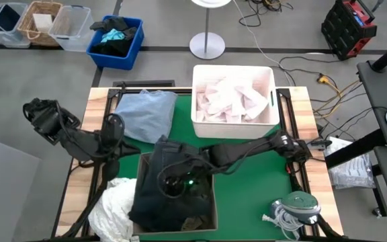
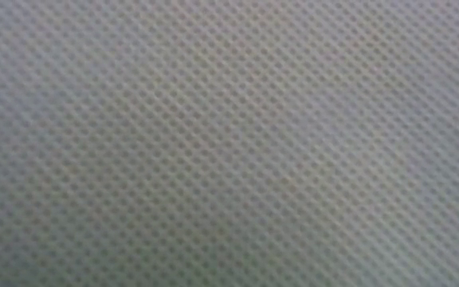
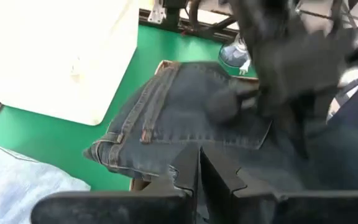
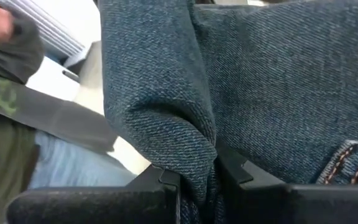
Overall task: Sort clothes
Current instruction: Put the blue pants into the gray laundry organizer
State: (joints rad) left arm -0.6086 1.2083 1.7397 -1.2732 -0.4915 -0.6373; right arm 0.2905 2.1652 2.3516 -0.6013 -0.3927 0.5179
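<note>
Dark denim jeans point(image 4: 260, 93) pinched in my right hand point(image 4: 197, 177).
Left hand point(image 3: 197, 180) pressed together, empty; light blue shirt point(image 1: 143, 114) and white garment point(image 1: 113, 205) remain unsorted.

Dark denim jeans point(image 4: 272, 93) show coarse twill weave with orange stitching, pinched between matt black plastic fingers point(image 4: 160, 186). At twelve o'clock a white bin point(image 1: 234, 121) looks smooth plastic; the table mat point(image 1: 254, 195) is matt green
</note>
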